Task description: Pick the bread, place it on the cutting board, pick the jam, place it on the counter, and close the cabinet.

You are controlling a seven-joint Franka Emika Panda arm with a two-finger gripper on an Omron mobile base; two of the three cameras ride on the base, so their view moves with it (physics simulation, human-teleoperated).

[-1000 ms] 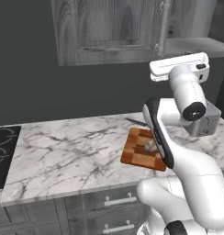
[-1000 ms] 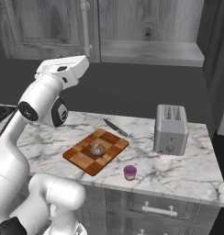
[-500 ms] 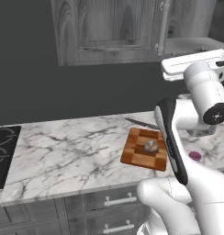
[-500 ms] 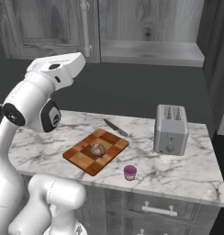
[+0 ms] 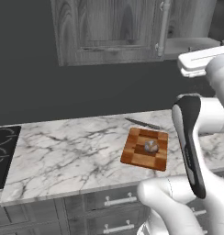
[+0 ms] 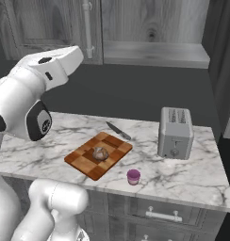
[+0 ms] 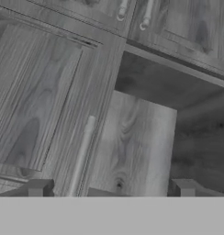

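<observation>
The bread (image 6: 100, 153) lies on the checkered cutting board (image 6: 84, 162), also seen from the left as the bread (image 5: 151, 146) on the board (image 5: 134, 158). The pink-purple jam (image 6: 133, 176) stands upright on the marble counter (image 6: 201, 179), to the right of the board. My gripper (image 7: 111, 189) is open and holds nothing, raised high above the counter and facing the grey cabinet (image 7: 49, 92). A pale bar handle (image 7: 81, 153) is just ahead of the left fingertip (image 7: 38, 187). The cabinet's right side (image 6: 154, 28) stands open, its shelf bare.
A grey toaster (image 6: 175, 132) stands at the right of the counter. A knife (image 6: 119, 131) lies behind the board. The black stovetop (image 5: 1, 156) is at the far left. Grey drawers (image 6: 159, 214) run under the counter.
The hand has drawn back a little from the cabinet and slightly up, the elbow shifting with it. Bread, jam and board have not moved.
</observation>
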